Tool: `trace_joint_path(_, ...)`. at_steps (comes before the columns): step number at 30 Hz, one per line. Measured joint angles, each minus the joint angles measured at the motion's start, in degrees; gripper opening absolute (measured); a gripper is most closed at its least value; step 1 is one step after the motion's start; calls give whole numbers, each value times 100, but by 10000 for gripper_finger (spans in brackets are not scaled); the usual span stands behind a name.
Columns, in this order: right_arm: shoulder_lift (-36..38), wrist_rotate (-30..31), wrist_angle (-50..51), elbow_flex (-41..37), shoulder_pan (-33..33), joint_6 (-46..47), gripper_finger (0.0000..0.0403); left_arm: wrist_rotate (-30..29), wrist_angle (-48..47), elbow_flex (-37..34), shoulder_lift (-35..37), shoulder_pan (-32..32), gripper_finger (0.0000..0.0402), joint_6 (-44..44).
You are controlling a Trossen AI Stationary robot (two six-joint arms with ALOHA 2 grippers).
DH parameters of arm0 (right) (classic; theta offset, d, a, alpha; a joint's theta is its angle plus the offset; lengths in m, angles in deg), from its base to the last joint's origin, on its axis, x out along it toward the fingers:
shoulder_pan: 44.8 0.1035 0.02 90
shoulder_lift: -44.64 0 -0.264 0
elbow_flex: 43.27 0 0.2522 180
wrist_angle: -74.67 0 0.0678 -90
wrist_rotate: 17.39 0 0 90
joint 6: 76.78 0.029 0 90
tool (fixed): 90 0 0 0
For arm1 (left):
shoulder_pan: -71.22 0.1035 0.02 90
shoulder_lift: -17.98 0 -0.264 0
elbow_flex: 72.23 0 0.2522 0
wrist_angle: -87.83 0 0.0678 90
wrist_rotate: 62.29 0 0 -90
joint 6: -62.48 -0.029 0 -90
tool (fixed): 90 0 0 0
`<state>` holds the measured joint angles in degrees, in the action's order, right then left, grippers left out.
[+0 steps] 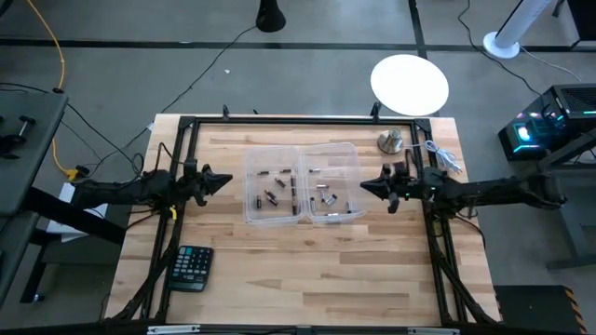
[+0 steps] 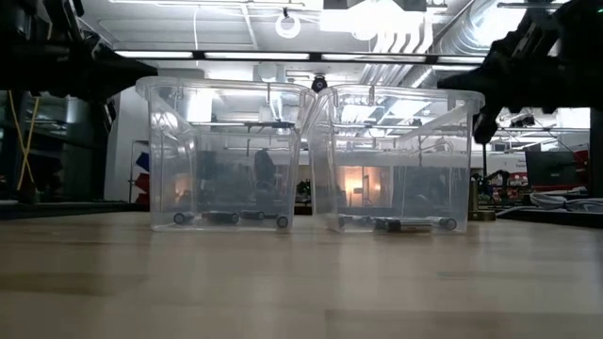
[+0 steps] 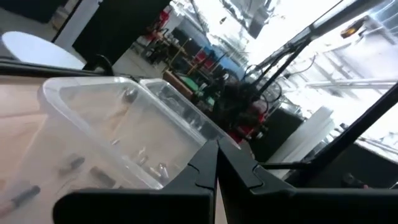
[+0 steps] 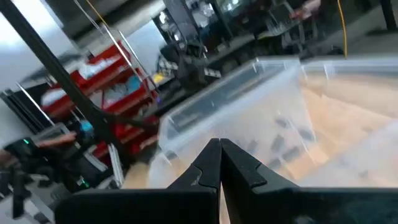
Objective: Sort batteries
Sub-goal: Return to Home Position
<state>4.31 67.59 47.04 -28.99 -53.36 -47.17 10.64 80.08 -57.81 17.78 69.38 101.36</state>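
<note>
Two clear plastic bins stand side by side mid-table, the left bin (image 1: 272, 191) and the right bin (image 1: 331, 186). Several dark batteries (image 1: 275, 195) lie on the left bin's floor and several silvery batteries (image 1: 326, 197) on the right bin's floor; they also show in the low view (image 2: 226, 217) (image 2: 405, 224). My left gripper (image 1: 226, 180) is shut and empty, just left of the left bin at about rim height. My right gripper (image 1: 364, 185) is shut and empty, just right of the right bin.
A black calculator (image 1: 192, 266) lies at the near left. A round silver metal knob-like object (image 1: 389, 142) and a white cable (image 1: 443, 156) lie at the far right. A white round disc (image 1: 410, 84) stands beyond the table's far edge.
</note>
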Motion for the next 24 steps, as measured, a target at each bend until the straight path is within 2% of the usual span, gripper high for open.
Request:
trace_joint_path(7,2070,9,1524,0,13,-2,0,2,-209,-1,0,-64,0,-2)
trace_joint_path(15,4021,12,2712,-1,-90,-2,0,15,-305,-1,1,-64,0,-8)
trace_joint_path(24,4029,131,2639,-2,46,-4,0,27,-309,-1,-1,-64,0,-9)
